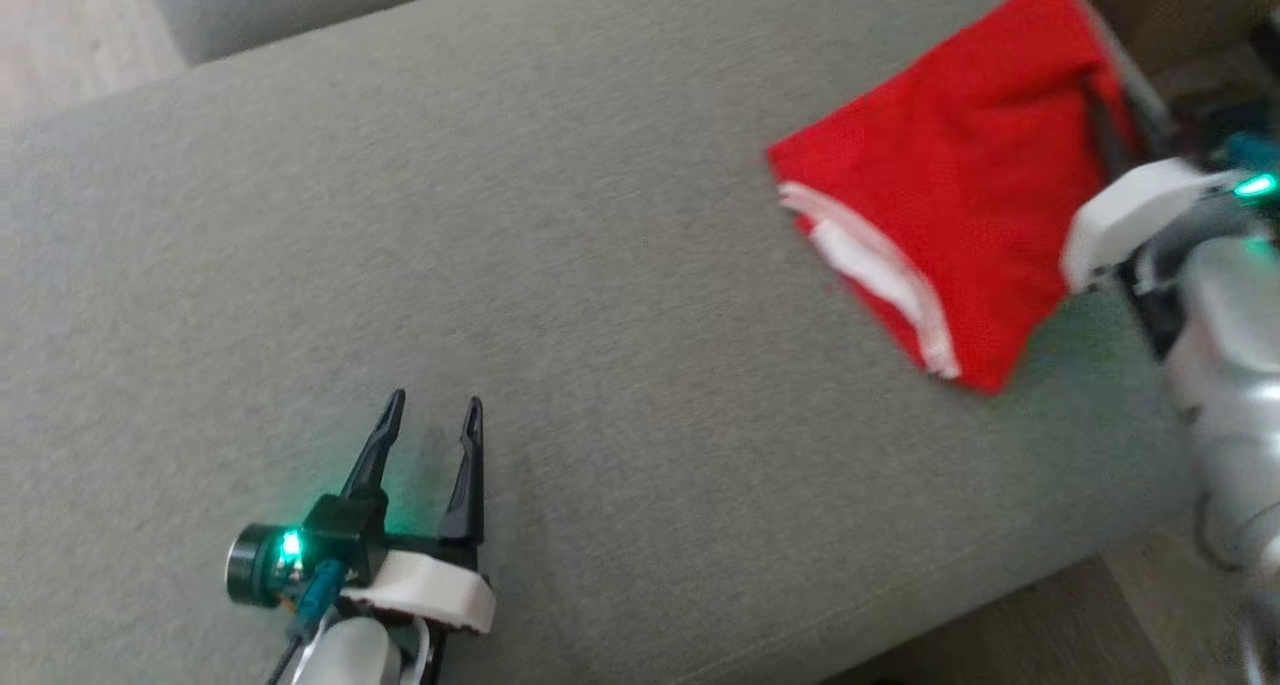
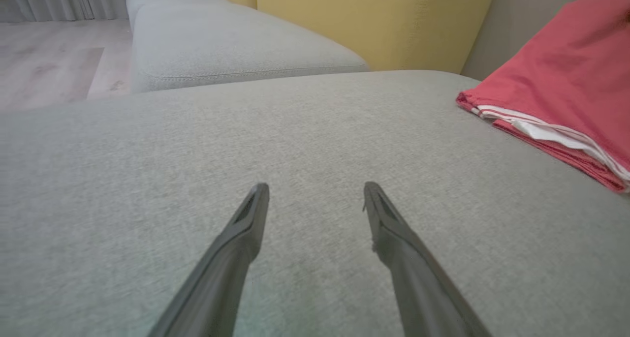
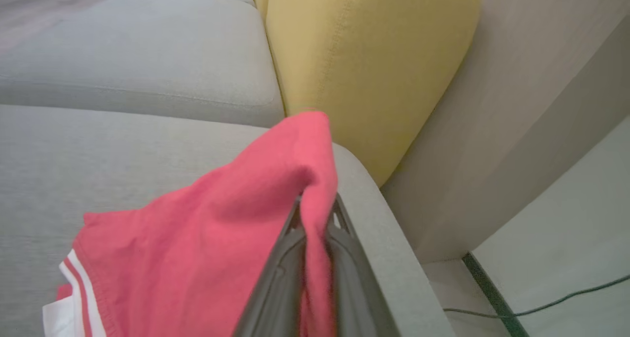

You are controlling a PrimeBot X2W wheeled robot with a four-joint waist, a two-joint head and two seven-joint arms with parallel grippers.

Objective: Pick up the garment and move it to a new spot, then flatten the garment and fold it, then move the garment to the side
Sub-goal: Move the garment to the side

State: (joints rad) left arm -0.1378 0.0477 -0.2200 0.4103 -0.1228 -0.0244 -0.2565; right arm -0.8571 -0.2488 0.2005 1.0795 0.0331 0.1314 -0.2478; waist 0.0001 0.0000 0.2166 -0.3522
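The red garment (image 1: pixel 950 185), trimmed with white bands, was seen lying folded over on the grey seat cushion (image 1: pixel 600 265), toward two o'clock in the head view and close to the cushion's far right corner. One edge of it was raised off the cushion and pinched by the right gripper (image 3: pixel 317 206), whose jaws were closed tightly on the fabric. In the right wrist view the cloth was gathered into the narrow gap between the two dark fingers and draped down toward eight o'clock, where the white bands lay against the cushion. The left gripper (image 1: pixel 435 399) was found at seven o'clock in the head view, well apart from the garment, with its jaws spread wide and nothing held between them; its fingers were pointed toward twelve o'clock over the cushion. In the left wrist view the garment was placed at two to three o'clock. A yellow back cushion (image 3: pixel 369 56) was seen at twelve o'clock in the right wrist view, and a wooden floor (image 2: pixel 44 66) at ten o'clock in the left wrist view.
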